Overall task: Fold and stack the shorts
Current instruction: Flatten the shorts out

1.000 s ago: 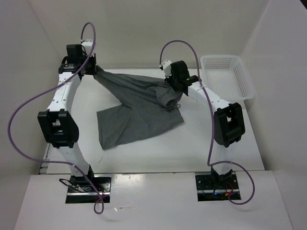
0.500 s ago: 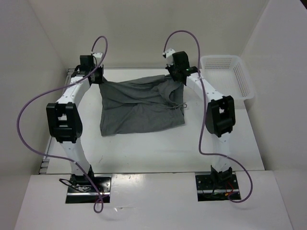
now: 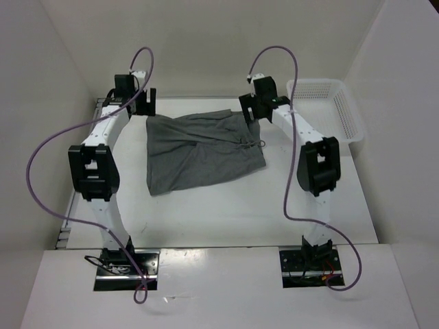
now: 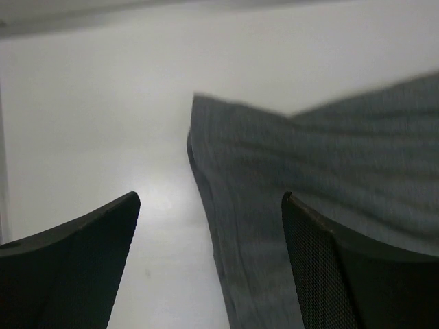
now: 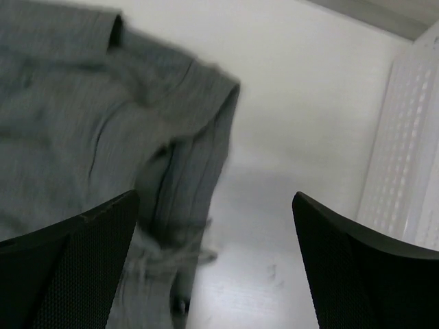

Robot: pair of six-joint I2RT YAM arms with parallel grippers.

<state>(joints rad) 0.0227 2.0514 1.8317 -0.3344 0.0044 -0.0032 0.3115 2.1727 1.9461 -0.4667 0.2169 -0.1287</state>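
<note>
- Top external view is showing the shorts point(image 3: 202, 151) lying spread flat on the table point(image 3: 226, 212), toward its far middle, between the two arms
- The cloth is lying as a rough rectangle, its near left corner sagging toward the bases, and the drawstring point(image 3: 259, 144) is trailing off the right edge
- Some creases are showing across the far half, so the sheet is not lying quite smooth
- The left gripper point(image 3: 145, 101) is hovering just beside the far left corner, its jaws standing wide apart and gripping nothing
- The right gripper point(image 3: 248, 108) is hovering over the far right corner, likewise released and empty; its wrist view is showing cloth below the fingers, not between them
- The basket point(image 3: 346, 113) is standing at the far right, apart from the shorts
- Judging by this, the spreading step is ending and the folding step is beginning
- The next move is likely calling for both grippers to come down on one edge, pinch a corner each, and carry it across evenly so the layers are meeting
- Pinching the drawstring alone, or only one layer, is looking like the main risk
</note>
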